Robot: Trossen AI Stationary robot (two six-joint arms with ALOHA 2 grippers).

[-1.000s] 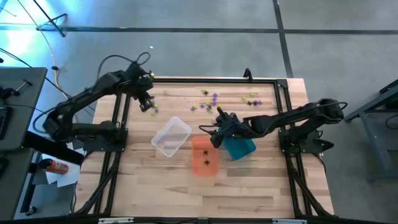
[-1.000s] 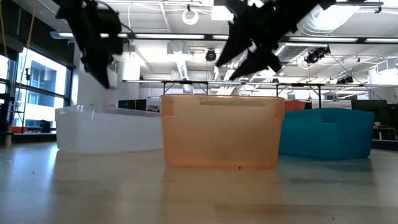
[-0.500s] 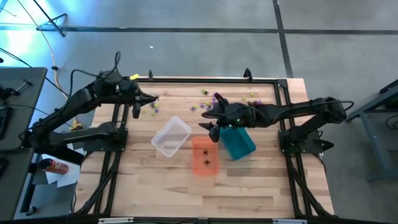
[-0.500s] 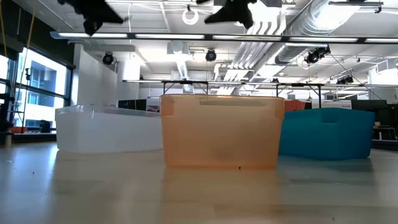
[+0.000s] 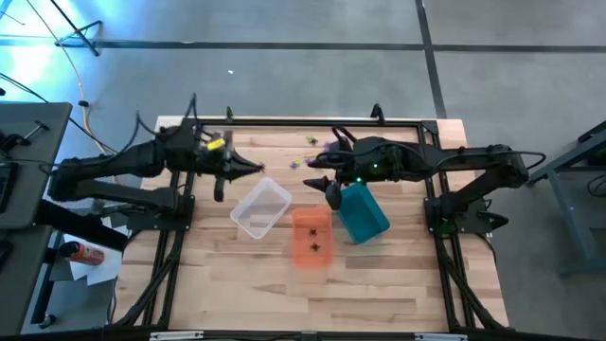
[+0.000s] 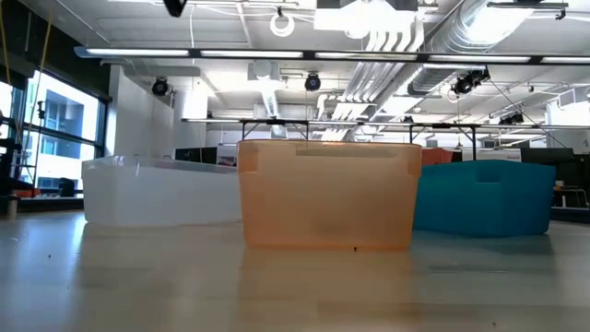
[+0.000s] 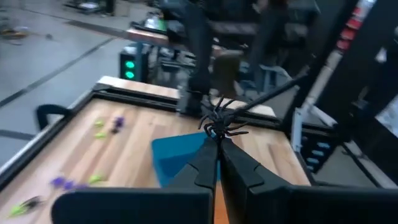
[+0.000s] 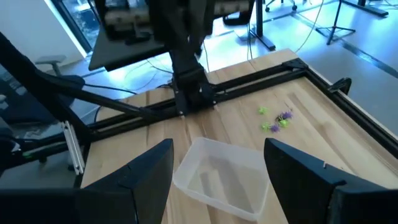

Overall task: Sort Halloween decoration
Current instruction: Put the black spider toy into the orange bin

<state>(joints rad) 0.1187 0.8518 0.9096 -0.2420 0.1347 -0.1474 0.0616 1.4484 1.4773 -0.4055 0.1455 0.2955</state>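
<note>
The Halloween decoration shows as small purple and green spiky pieces lying loose along the table's far side, seen too in the left wrist view and the right wrist view. Two black ones lie in the orange bin. My left gripper hangs high over the table left of the clear bin, shut on a black spider. My right gripper hovers open above the gap between the clear bin and the teal bin, holding nothing. My left gripper pinches the black spider's body between its two fingertips. The legs spread out beyond the tips. The fingers lie nearly level and point toward the table's right. The spider is lifted clear, high above the table.
The three bins stand side by side in the table's middle: clear, orange, teal. A black frame rail runs along the table's edges. Bare wood lies on the near side.
My left gripper has risen from the loose pieces at the far left and swung toward the table's right, tipping from pointing down to nearly level, still shut. My right gripper has risen from the orange and teal bins and shifted toward the far edge, still open.
</note>
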